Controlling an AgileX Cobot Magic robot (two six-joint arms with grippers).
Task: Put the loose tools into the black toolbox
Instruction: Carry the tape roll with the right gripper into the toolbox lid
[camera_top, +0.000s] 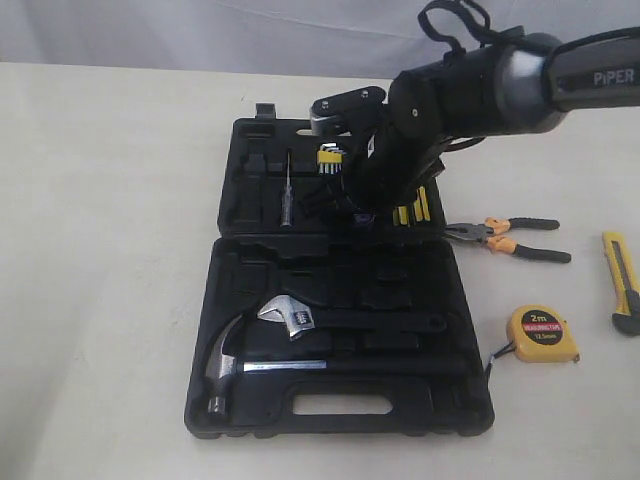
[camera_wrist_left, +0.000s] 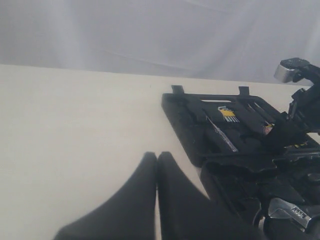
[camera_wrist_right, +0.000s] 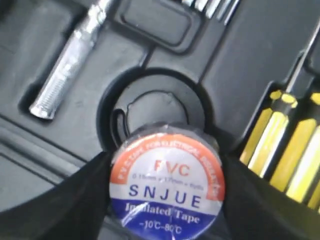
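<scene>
The black toolbox (camera_top: 240, 290) lies open on the table, both halves flat. My right gripper (camera_wrist_right: 166, 185) is shut on the black tape roll (camera_wrist_right: 167, 182), its white-red-blue label facing the camera, held just above a round recess (camera_wrist_right: 150, 107) in the far half. In the exterior view the right gripper (camera_top: 352, 205) reaches over that far half. Orange-and-black pliers (camera_top: 510, 238), the yellow tape measure (camera_top: 541, 334) and the yellow-and-black utility knife (camera_top: 622, 282) lie on the table right of the box. My left gripper (camera_wrist_left: 157, 160) is shut and empty, over bare table beside the toolbox (camera_wrist_left: 190, 117).
A claw hammer (camera_top: 235, 365) and adjustable wrench (camera_top: 300, 318) sit in the near half. Yellow-handled screwdrivers (camera_wrist_right: 285, 145) and a steel bit (camera_wrist_right: 62, 70) lie in recesses beside the round one. The right arm (camera_top: 500, 75) spans the box's far right corner.
</scene>
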